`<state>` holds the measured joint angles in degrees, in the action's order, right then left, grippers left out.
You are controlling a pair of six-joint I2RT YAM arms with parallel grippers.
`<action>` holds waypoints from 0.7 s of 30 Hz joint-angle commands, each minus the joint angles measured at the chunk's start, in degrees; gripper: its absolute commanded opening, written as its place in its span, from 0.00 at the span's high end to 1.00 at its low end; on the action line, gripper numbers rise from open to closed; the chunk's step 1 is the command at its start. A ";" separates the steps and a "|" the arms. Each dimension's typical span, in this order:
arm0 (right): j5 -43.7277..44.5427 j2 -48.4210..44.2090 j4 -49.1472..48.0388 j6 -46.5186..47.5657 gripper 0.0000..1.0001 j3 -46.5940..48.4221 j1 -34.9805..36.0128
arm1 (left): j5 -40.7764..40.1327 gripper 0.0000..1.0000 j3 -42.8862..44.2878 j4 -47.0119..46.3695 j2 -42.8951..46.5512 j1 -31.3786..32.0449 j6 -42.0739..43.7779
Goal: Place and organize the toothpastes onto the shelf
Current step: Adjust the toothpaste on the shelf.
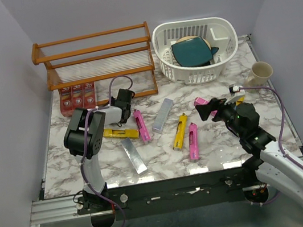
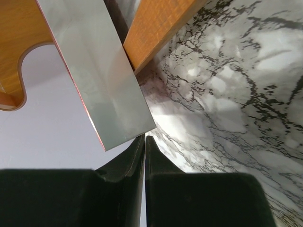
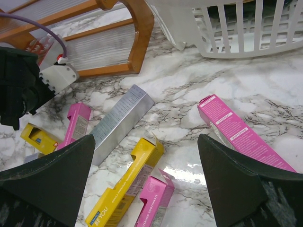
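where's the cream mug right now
In the top view the cream mug stands near the right edge of the marble table, just right of the white slotted plastic basket.

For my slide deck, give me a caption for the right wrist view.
Open right hand above scattered pink, yellow and silver toothpastes, with the shelf and white basket beyond.

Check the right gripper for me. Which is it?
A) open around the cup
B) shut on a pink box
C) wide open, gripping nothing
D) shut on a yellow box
C: in the right wrist view the right gripper has its fingers spread far apart with nothing clamped, while the pink box and the yellow box lie loose on the table below.
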<state>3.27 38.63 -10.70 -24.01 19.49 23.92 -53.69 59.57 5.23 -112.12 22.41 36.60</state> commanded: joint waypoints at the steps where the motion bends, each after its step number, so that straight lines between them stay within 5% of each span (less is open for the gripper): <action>1: -0.72 0.22 -1.52 -0.16 0.02 0.03 -0.10 | -2.12 0.86 1.42 -2.07 -0.82 -0.79 0.05; 21: -0.89 0.30 -1.52 -0.16 0.02 0.03 -0.10 | -2.91 0.85 1.43 -3.74 0.14 -1.58 0.58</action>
<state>3.25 38.98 -10.70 -23.99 19.49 23.92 -54.89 59.79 3.25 -112.12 21.30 37.01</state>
